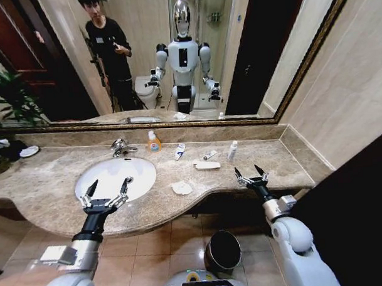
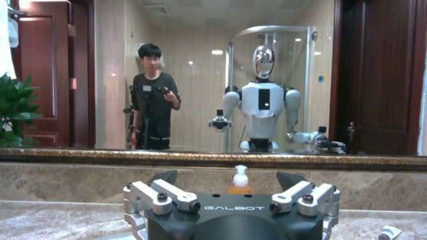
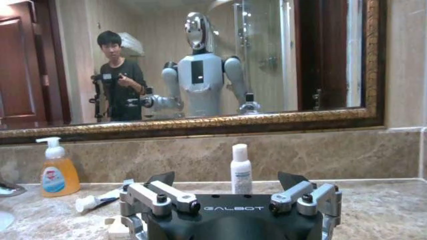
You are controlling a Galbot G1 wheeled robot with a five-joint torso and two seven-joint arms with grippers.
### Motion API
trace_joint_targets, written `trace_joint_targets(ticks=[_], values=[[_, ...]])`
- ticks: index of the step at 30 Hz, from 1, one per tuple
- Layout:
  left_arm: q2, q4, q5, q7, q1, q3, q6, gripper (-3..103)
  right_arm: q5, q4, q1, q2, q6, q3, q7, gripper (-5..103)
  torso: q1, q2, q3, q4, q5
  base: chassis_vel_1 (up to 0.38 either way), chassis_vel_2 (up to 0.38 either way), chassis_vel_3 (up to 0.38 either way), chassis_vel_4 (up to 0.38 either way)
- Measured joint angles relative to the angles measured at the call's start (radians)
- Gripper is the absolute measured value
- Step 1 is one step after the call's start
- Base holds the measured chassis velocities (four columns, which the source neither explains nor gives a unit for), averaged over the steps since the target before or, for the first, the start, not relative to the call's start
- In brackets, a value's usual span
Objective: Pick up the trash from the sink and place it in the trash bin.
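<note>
The white oval sink point(image 1: 101, 177) with its chrome tap point(image 1: 121, 147) holds nothing that I can see. The trash lies on the counter to its right: a crumpled tissue point(image 1: 182, 188), a flat packet point(image 1: 207, 165), a blue-marked tube point(image 1: 179, 151) point(image 3: 97, 201), a smaller tube point(image 1: 209, 155) and a tiny white bottle point(image 1: 233, 150) point(image 3: 241, 169). My left gripper point(image 1: 109, 186) point(image 2: 228, 180) hovers open over the basin's front rim. My right gripper point(image 1: 248, 170) point(image 3: 227, 179) stands open at the counter's front edge, short of the bottle. The dark round trash bin point(image 1: 222, 250) sits on the floor under the counter.
An orange-yellow soap bottle point(image 1: 154, 142) point(image 2: 239, 181) point(image 3: 59, 170) stands behind the basin by the mirror. A plant point(image 1: 7, 102) and a small dish point(image 1: 29, 150) occupy the counter's far left. A dark panel point(image 1: 362, 193) closes the right side.
</note>
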Motion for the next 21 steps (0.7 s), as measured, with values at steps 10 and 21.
trace_joint_targets(ticks=[10,21], values=[[0.000,0.000,0.000,0.000,0.000,0.000,0.000,100,0.028,0.030,-0.095,0.009,0.056,0.026,-0.026,100,0.000,0.000,0.000,-0.0001,0.0000,0.000,0.000,0.000,0.000],[0.000,0.000,0.000,0.000,0.000,0.000,0.000,100,0.056,0.038,-0.112,-0.003,0.059,0.045,-0.039,100,0.000,0.000,0.000,-0.0002,-0.0001,0.000,0.000,0.000,0.000]])
